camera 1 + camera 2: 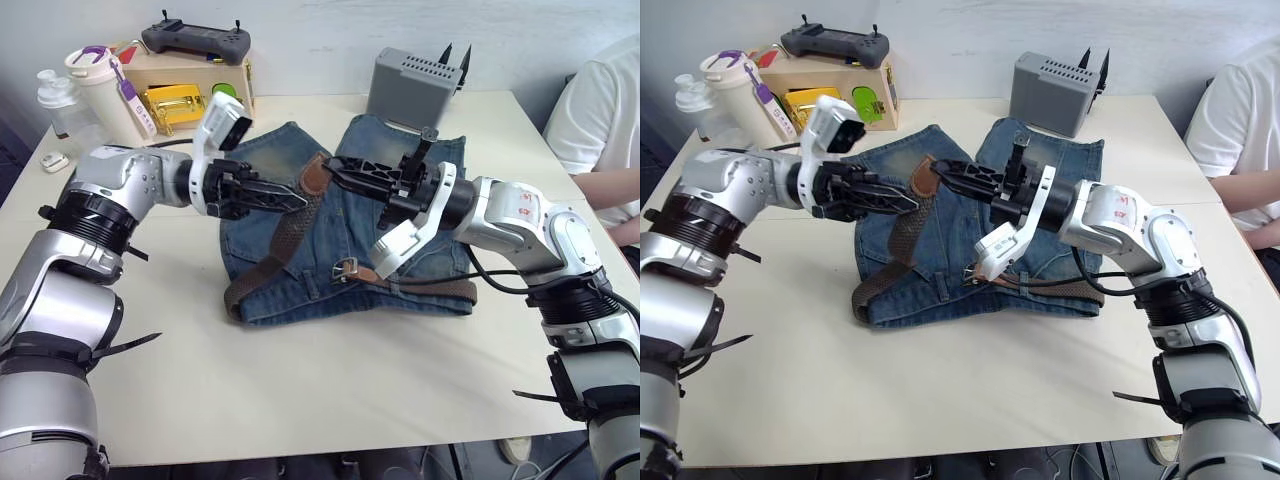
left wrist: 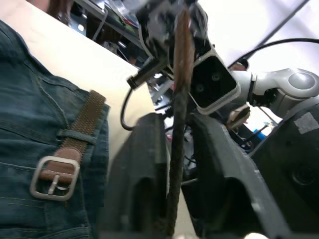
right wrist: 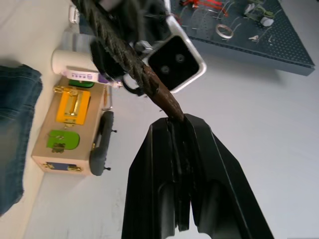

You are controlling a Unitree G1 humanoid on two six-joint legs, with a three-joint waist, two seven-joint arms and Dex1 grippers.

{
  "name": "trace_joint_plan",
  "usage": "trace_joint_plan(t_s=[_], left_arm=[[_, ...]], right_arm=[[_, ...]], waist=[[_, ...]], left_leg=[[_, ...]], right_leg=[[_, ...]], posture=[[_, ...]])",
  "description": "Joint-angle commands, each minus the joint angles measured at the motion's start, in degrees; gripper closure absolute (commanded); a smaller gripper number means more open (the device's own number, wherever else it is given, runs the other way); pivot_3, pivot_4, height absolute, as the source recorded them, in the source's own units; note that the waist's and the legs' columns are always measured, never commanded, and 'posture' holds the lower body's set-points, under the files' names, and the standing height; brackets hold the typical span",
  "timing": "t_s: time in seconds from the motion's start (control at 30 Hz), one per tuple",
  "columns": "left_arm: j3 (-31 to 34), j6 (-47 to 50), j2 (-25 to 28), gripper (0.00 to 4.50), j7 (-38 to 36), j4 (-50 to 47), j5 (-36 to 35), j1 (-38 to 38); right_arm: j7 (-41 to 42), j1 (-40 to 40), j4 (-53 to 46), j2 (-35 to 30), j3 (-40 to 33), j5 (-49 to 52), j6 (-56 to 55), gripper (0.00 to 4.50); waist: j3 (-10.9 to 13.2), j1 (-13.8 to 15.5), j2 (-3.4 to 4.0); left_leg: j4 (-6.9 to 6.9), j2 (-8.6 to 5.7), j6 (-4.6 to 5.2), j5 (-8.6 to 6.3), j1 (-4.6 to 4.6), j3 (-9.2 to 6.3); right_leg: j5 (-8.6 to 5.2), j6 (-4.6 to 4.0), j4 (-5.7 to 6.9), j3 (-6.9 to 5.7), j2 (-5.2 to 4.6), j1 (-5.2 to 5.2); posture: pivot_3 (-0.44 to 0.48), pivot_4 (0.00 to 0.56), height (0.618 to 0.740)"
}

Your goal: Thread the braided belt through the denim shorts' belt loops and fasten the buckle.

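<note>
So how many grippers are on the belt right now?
1. Only the right gripper pinches the belt, lifted above the shorts, near its tan tip.

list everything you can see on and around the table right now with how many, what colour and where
denim shorts: one, faded blue, table centre
braided belt: one, dark brown, tan tip, lying over the shorts
buckle: one, silver, on the shorts
wooden box: one, tan, far left
controller: one, dark grey, on the wooden box
white bottle: one, beside the wooden box
grey box: one, far edge
person: one, white shirt, right
left gripper: black, open around belt
right gripper: black, shut on belt
</note>
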Motion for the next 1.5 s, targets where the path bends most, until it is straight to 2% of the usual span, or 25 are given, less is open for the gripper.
trace_joint_plan(t_s=[0.03, 0.13, 0.23, 0.37, 0.5, 0.63, 0.8, 0.9, 1.0, 1.2, 1.37, 1.5], left_arm=[[7.46, -2.18, 1.48, 1.42, -6.41, 3.8, 3.64, -3.57], [14.19, -3.91, 3.0, 0.12, -4.62, 3.75, 7.08, -3.53], [20.53, -6.85, 3.66, 0.05, 2.51, -1.18, 9.83, -0.86], [28.12, -10.91, 3.6, 0.05, 15.08, -15.61, 14.14, 7.3], [30.22, -13.64, 2.37, 0.05, 23.59, -28.11, 19.69, 15.22], [27.99, -17.21, -3.91, 0.05, 37.52, -45.35, 28.05, 24.56], [24.55, -12.82, -12.5, 0.05, 50.37, -56.02, 35.32, 25.76], [19.95, -14.99, -13.16, 0.05, 52.26, -57.65, 42.57, 25.92], [18.86, -16.75, -13.72, 0.05, 54.24, -56.06, 47.05, 25.9], [15.91, -21.87, -12.07, 0.05, 51.35, -53.95, 53.34, 26.67], [13.64, -26.42, -12.87, 0.05, 49.46, -52.0, 57.28, 26.29], [12.9, -28.29, -12.99, 0.05, 48.61, -51.0, 60.07, 25.58]], right_arm=[[6.0, 0.39, 1.95, -0.6, -0.2, 4.88, 5.3, 4.5], [14.59, 3.37, 0.22, 1.27, -1.95, 14.27, 17.22, 4.5], [23.21, 5.8, -5.67, 3.05, -3.86, 18.77, 35.07, 4.5], [32.9, 5.53, -11.15, 3.91, -6.64, 23.47, 61.71, 4.5], [39.02, 4.94, -16.38, 3.76, -7.44, 27.6, 77.34, 4.5], [40.73, 3.75, -22.86, 6.4, -8.61, 33.69, 92.52, 4.5], [39.6, 3.44, -26.34, 5.81, -6.75, 35.49, 97.31, 4.5], [38.76, 3.02, -27.67, 5.78, -6.21, 36.6, 98.74, 4.5], [37.97, 2.74, -28.05, 5.44, -5.91, 37.33, 98.64, 4.5], [36.8, 2.64, -27.86, 4.6, -5.46, 37.92, 97.54, 4.5], [36.84, 2.36, -27.68, 2.96, -4.03, 37.75, 95.83, 4.5], [36.6, 1.31, -27.16, -0.75, -0.3, 33.57, 88.11, 4.5]], waist=[[0.0, 0.03, 0.0], [0.0, -0.01, 0.0], [0.0, -0.08, 0.0], [0.01, 0.1, 0.02], [0.01, 0.27, 0.03], [-0.02, 0.68, 0.07], [-0.02, 1.52, 0.07], [-0.03, 1.52, 0.09], [-0.04, 1.37, 0.1], [-0.04, 1.45, 0.1], [-0.04, 1.52, 0.1], [-0.04, 1.51, 0.1]], left_leg=[[0.0, 0.0, 0.0, 0.0, 0.0, 0.0], [0.0, 0.0, 0.0, 0.0, 0.0, 0.01], [-0.01, 0.04, 0.01, 0.0, 0.0, 0.01], [0.03, 0.04, 0.01, 0.0, 0.01, -0.07], [0.02, 0.02, 0.01, 0.0, 0.0, -0.12], [0.01, 0.01, 0.01, 0.0, 0.01, -0.12], [0.06, -0.01, 0.01, -0.01, -0.03, -0.11], [0.05, -0.04, 0.0, -0.01, 0.01, -0.08], [0.02, -0.02, 0.0, 0.0, 0.02, -0.05], [-0.02, 0.0, -0.02, 0.01, 0.02, -0.03], [-0.01, -0.01, -0.01, 0.0, 0.01, -0.02], [-0.01, -0.01, -0.01, 0.0, 0.01, -0.01]], right_leg=[[0.0, 0.0, 0.0, 0.0, 0.0, 0.0], [0.0, 0.0, -0.01, 0.0, 0.0, 0.0], [0.0, 0.0, 0.02, 0.0, 0.0, 0.0], [0.0, 0.0, 0.12, -0.03, -0.07, 0.0], [0.0, 0.0, 0.18, -0.05, -0.1, 0.02], [0.0, 0.0, 0.18, -0.04, -0.11, 0.03], [0.01, 0.02, 0.14, -0.04, -0.09, 0.02], [0.02, 0.02, 0.16, 0.0, -0.07, 0.03], [0.01, 0.02, 0.15, 0.02, -0.04, 0.02], [0.01, 0.02, 0.12, 0.04, -0.01, 0.0], [0.01, 0.02, 0.11, 0.03, -0.03, 0.01], [0.01, 0.02, 0.1, 0.03, -0.03, 0.01]], posture=[[0.0, 0.15, 0.735], [0.0, 0.15, 0.735], [0.0, 0.15, 0.735], [0.0, 0.15, 0.735], [0.0, 0.15, 0.735], [0.0, 0.15, 0.735], [0.0, 0.15, 0.735], [0.0, 0.15, 0.735], [0.0, 0.15, 0.735], [0.0, 0.15, 0.735], [0.0, 0.15, 0.735], [0.0, 0.15, 0.735]])
